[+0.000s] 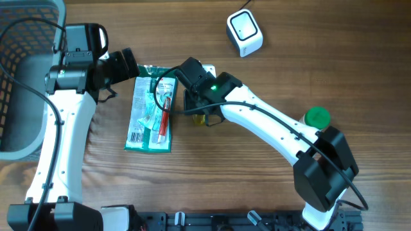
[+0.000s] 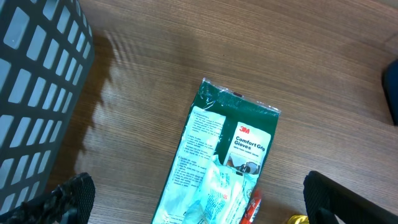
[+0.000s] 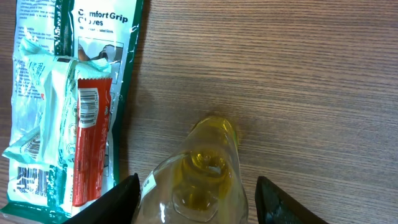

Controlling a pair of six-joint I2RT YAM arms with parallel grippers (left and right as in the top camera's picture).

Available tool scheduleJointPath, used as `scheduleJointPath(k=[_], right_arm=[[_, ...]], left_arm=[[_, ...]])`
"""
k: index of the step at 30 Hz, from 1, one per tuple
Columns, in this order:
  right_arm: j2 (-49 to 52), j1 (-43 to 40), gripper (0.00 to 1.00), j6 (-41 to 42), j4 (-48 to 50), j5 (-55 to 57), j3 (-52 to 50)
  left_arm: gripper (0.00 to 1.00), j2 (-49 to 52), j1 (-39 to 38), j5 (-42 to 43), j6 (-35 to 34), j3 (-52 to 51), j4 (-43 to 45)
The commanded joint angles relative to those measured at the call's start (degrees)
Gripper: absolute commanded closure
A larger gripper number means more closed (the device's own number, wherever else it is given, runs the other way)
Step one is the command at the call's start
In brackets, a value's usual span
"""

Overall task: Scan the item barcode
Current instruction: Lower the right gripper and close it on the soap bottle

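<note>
Barely started by the looks of it: the bottle sits beside the glove pack, well apart from the scanner, the right gripper straddles it but it's unclear whether its jaws are pinching, the left gripper hangs wide open and empty — lift and scan remain.

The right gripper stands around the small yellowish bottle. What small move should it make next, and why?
Probably close the right gripper on the bottle. In the right wrist view its fingers flank the bottle with a gap showing on one side, so it seems not yet gripped. It must be held before going to the white scanner.
</note>
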Motion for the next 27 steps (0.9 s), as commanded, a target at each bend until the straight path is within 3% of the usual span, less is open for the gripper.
scheduleJointPath(k=[1, 19, 22, 27], right_arm=[[1.1, 0.2, 0.41, -0.6, -0.1, -0.2, -0.5], [1.0, 0.0, 0.57, -2.3, -2.0, 0.9, -0.5], [-0.1, 0.0, 0.67, -3.5, -2.3, 1.0, -0.5], [-2.4, 0.0, 0.68, -3.6, -3.7, 1.1, -0.5]], left_arm=[[0.00, -0.4, 0.2, 0.2, -0.5, 0.8, 0.1], [0.00, -0.4, 0.2, 0.2, -0.5, 0.8, 0.2], [0.00, -0.4, 0.2, 0.2, -0.5, 0.8, 0.2], [0.00, -0.4, 0.2, 0.2, -0.5, 0.8, 0.2]])
